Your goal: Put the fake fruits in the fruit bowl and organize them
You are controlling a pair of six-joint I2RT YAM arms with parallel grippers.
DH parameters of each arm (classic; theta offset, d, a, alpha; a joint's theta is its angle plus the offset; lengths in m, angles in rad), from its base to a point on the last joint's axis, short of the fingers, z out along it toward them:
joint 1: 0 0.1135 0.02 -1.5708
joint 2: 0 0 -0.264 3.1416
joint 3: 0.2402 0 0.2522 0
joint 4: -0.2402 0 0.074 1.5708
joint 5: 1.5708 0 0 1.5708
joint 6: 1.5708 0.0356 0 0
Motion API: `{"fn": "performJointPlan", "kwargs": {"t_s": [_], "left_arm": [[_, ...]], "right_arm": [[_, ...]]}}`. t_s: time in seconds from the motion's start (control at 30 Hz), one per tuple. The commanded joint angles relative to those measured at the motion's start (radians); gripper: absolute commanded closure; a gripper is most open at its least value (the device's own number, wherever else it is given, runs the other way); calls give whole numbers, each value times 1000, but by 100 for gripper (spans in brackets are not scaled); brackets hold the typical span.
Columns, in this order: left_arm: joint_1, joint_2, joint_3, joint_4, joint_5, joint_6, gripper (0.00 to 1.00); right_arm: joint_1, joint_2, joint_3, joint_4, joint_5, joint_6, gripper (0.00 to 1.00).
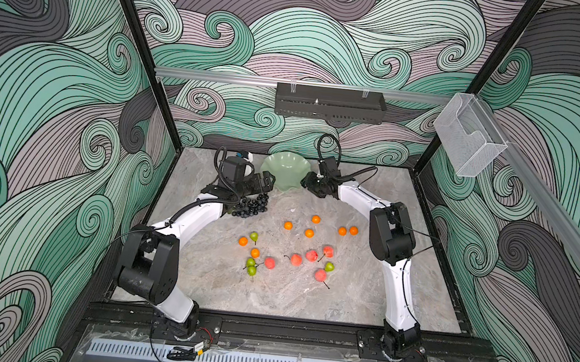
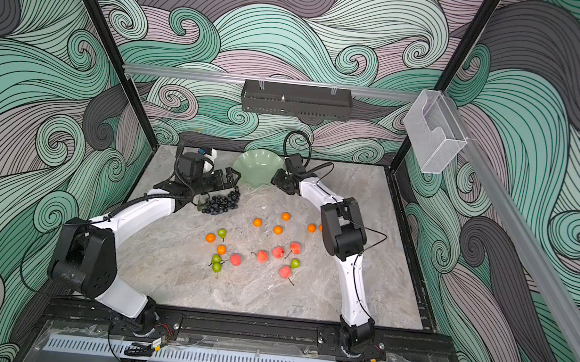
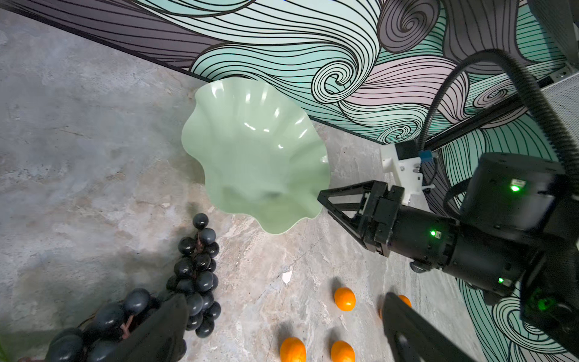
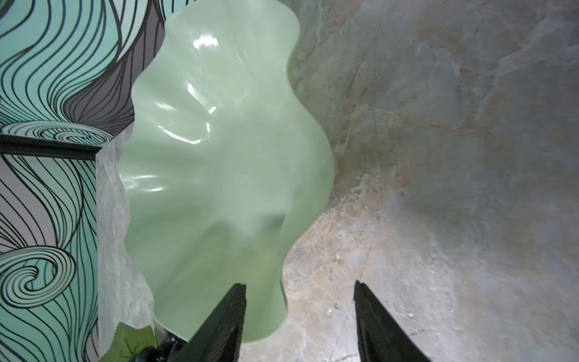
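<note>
Across the table (image 1: 270, 296) lie seven oranges (image 1: 309, 233), five peaches (image 1: 311, 255), four pears (image 1: 253, 236); left hand (image 3: 284, 297) and right hand (image 4: 299, 285) are open.

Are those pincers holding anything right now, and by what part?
Nothing is clamped. The right pincer straddles the wavy rim of the fruit bowl, jaws apart; the left pincer is open and empty.

Walls (image 1: 331, 41): swirling teal, mauve and grey waves are covering every side.
Tabletop (image 1: 270, 296): grey marbled stone is catching soft, even light.
Rail (image 1: 218, 76): a silver bar is running along the back wall.
Black tray (image 1: 330, 103): hanging from that rail.
Clear holder (image 1: 468, 137): hanging on the right wall.
Posts (image 1: 140, 40): black uprights are framing the corners.
</note>
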Motion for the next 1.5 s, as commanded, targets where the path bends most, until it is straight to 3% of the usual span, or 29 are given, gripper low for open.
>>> {"fn": "performJointPlan", "kwargs": {"t_s": [0.0, 0.53, 1.1, 1.47], "left_arm": [[-10, 17, 33, 27, 24, 0, 1], [-10, 26, 27, 34, 33, 11, 1], [-11, 0, 31, -3, 38, 17, 1], [-68, -16, 15, -29, 53, 22, 2]], "right_arm": [[1, 44, 68, -54, 10, 6, 50], [0, 89, 169, -86, -4, 16, 84], [-7, 34, 139, -94, -26, 54, 99], [-41, -142, -139, 18, -51, 68, 100]]}}
